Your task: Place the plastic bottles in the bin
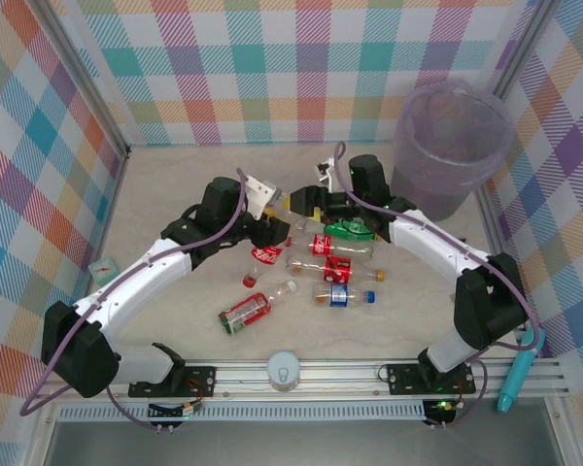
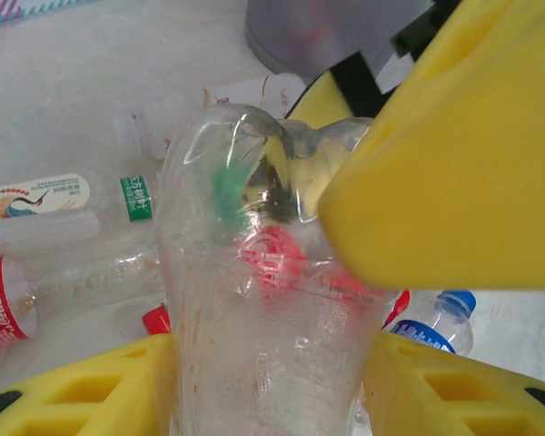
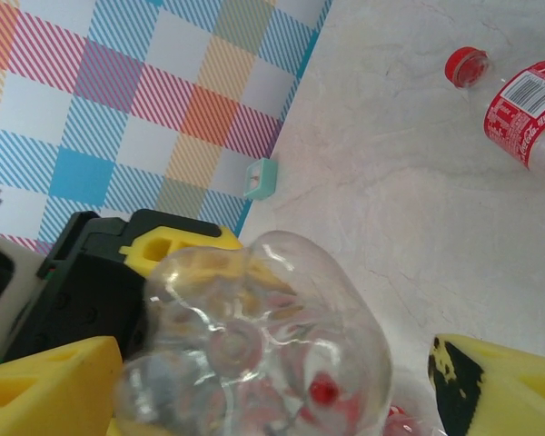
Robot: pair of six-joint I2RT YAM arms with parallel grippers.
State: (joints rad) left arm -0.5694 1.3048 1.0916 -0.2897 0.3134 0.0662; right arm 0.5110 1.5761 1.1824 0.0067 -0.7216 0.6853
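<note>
Nearest, loose bottles are lying scattered on the worktop, a blue-labelled one among them, and a teal cube is sitting off to the left. Past them, mid-worktop, the left tool is pinching a clear bottle while the right tool is standing spread about its base, so a handover seems in hand. Next, the right tool should be closing, then carrying it to the bin at the far right.

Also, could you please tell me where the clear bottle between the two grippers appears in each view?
Top external: clear bottle, just above picture centre.
Left wrist: clear bottle, centre down to the bottom edge.
Right wrist: clear bottle, lower centre, base toward camera.
Shared landmark: the yellow fingers beside it.
</note>
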